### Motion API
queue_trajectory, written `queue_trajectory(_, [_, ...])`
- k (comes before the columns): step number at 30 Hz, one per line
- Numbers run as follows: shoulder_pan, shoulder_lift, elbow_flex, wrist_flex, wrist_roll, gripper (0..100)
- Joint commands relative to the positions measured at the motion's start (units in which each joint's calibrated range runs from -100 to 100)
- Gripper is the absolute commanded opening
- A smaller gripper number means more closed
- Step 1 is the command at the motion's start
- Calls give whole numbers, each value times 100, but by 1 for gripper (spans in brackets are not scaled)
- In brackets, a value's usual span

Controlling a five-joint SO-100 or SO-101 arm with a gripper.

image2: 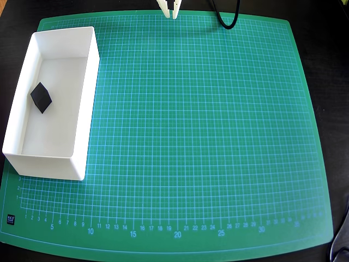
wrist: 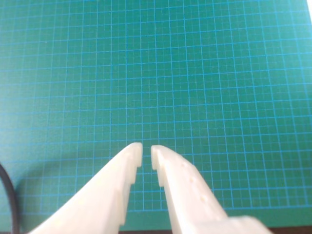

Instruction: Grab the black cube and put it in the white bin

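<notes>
In the overhead view the black cube (image2: 41, 96) lies on the flat bottom of the white bin (image2: 86, 103), which stands at the left edge of the green mat. The gripper (image2: 170, 12) shows only as two pale fingertips at the top edge of that view, far to the right of the bin and holding nothing. In the wrist view the gripper (wrist: 146, 153) has its two cream fingers nearly together with a thin gap, over bare green mat. The cube is out of the wrist view, and only a sliver of the bin shows at its top right corner.
A green gridded cutting mat (image2: 207, 136) covers most of a dark table. A black cable (image2: 229, 16) loops onto the mat's top edge near the arm; a cable also shows at the wrist view's lower left (wrist: 7, 195).
</notes>
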Motion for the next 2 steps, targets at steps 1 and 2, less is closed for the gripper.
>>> queue_trajectory(1, [16, 43, 27, 30, -8, 1])
queue_trajectory(2, [16, 34, 27, 30, -8, 1])
